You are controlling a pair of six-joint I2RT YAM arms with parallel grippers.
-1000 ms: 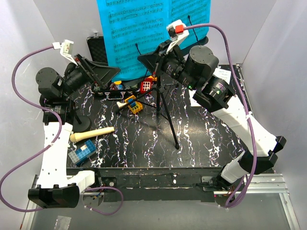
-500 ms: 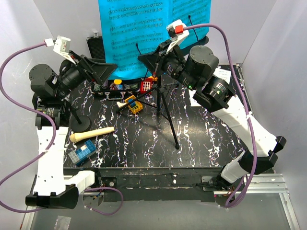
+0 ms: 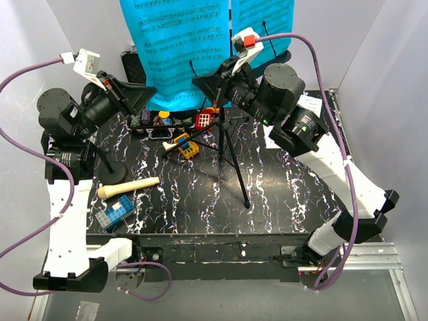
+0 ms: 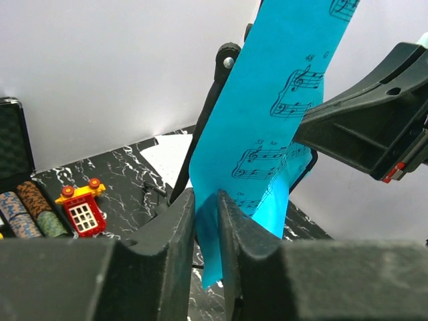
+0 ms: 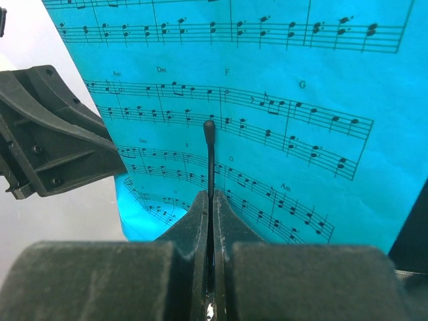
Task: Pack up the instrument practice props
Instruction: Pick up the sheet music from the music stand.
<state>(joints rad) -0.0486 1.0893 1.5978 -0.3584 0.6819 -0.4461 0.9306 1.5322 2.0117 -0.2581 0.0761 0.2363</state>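
My left gripper (image 4: pixel 205 200) nips the limp, easily torn blue sheet-music pages (image 4: pixel 281 120) at their lower edge; my right gripper (image 5: pixel 210 200) is clamped on the music stand (image 3: pixel 234 164) wire (image 5: pixel 209 144)

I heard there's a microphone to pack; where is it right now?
In the top view the cream microphone lies on the left of the table, between the round mic stand base and a blue toy block.
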